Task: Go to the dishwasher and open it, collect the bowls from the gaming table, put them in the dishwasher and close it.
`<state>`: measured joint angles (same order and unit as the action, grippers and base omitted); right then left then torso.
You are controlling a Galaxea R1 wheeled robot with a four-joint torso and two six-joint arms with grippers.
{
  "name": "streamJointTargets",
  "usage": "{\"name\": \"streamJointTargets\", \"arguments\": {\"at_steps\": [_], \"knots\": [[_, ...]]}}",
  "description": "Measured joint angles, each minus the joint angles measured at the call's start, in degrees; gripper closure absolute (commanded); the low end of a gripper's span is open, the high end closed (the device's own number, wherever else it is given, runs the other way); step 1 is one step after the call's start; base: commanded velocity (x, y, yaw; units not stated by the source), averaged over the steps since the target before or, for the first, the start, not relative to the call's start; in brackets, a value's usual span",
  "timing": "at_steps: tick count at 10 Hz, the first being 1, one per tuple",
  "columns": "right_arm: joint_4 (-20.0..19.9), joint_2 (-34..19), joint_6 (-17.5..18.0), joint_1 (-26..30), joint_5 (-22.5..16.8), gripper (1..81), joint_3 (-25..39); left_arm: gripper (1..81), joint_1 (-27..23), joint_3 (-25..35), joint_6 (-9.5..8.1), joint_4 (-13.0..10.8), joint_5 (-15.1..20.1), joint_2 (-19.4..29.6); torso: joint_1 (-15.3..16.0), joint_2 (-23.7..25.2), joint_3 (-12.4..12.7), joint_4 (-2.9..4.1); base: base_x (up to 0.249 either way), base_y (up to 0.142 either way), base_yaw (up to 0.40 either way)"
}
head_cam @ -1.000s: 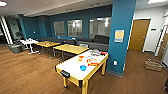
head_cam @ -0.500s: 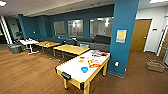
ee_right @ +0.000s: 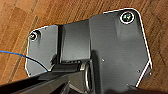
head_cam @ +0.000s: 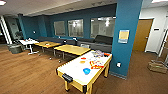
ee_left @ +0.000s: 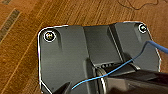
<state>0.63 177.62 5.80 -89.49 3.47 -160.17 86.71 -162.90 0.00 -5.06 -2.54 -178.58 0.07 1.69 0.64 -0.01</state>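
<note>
The gaming table (head_cam: 82, 72) stands near, just right of centre, with a blue bowl (head_cam: 86, 71) and orange bowls (head_cam: 82, 60) on it, uncollected. No dishwasher is in sight, so loading remains. I cannot tell whether either gripper's jaws are open.

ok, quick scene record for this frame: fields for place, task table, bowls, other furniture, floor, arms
place: open room with blue walls, a blue pillar and a wooden door
task table: gaming table, white top, yellow rim, ahead beside the pillar
bowls: blue bowl near the table's near end; orange bowl toward the middle; colourful game boxes further back
other furniture: yellow-topped tables behind, dark sofa along the wall
floor: wood planks
arms: wrist views look down at the floor; fingers cannot be made out
</note>
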Motion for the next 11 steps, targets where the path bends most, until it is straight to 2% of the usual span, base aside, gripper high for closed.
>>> {"name": "streamJointTargets", "arguments": {"at_steps": [11], "knots": [[0.0, -0.07, 0.0, -0.01, 0.05, 1.0, 0.0, 1.0, 0.02, 0.0, 0.0, 0.02, 0.0, 0.16, 0.0, 0.0, 0.0, 0.0, 0.102, 0.092, 0.0]]}}
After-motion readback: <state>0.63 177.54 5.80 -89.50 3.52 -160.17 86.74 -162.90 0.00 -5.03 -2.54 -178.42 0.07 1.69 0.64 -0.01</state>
